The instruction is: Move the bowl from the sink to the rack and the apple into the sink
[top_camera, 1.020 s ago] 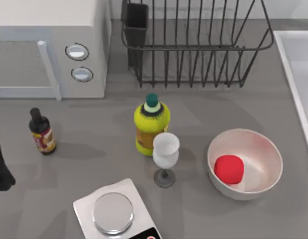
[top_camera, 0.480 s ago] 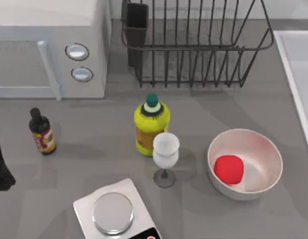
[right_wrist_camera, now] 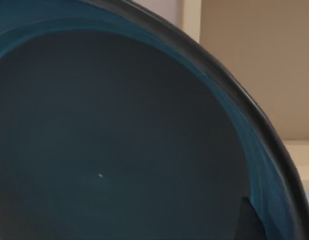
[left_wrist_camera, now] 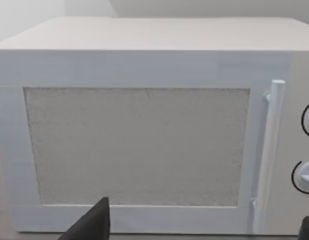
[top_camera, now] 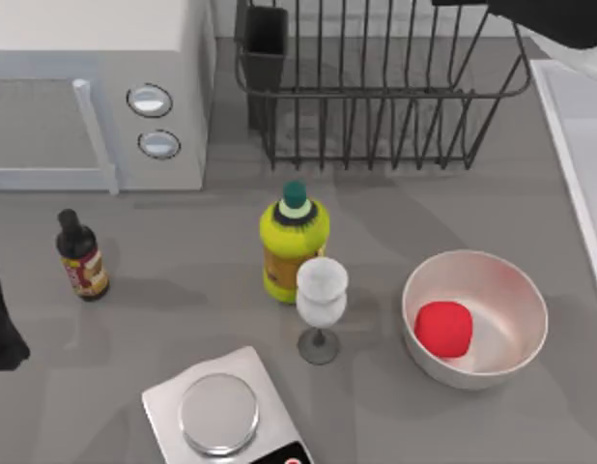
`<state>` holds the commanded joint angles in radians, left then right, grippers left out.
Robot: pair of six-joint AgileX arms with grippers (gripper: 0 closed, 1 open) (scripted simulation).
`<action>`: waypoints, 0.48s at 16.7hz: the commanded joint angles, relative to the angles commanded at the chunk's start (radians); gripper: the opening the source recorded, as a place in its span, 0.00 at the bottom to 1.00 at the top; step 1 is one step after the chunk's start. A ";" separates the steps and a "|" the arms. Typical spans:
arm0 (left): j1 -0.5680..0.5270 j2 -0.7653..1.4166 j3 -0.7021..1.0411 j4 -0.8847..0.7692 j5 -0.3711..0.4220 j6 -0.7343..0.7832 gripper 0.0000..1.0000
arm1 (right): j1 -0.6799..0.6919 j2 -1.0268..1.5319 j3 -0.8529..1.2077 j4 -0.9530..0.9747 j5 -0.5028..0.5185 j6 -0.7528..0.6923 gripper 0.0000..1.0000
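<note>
Right gripper (right_wrist_camera: 247,220) looks pinched on the bowl (right_wrist_camera: 109,135) rim above the rack (top_camera: 376,92); a slip drops it on the bars, left jaws spread by the microwave (left_wrist_camera: 144,125)

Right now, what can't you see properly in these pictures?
- Right gripper: top view, only a dark arm piece shows, cut off by the top edge above the rack.
- Bowl: right wrist view, so close that the edges cut off most of it.
- Sink: top view, cut off by the right edge.
- Microwave: left wrist view, its dials are cut off.
</note>
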<state>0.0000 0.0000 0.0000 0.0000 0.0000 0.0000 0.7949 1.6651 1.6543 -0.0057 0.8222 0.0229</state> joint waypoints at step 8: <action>0.000 0.000 0.000 0.000 0.000 0.000 1.00 | -0.038 0.101 -0.066 0.161 -0.036 0.001 0.00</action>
<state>0.0000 0.0000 0.0000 0.0000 0.0000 0.0000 0.7573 1.7661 1.5885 0.1557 0.7861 0.0241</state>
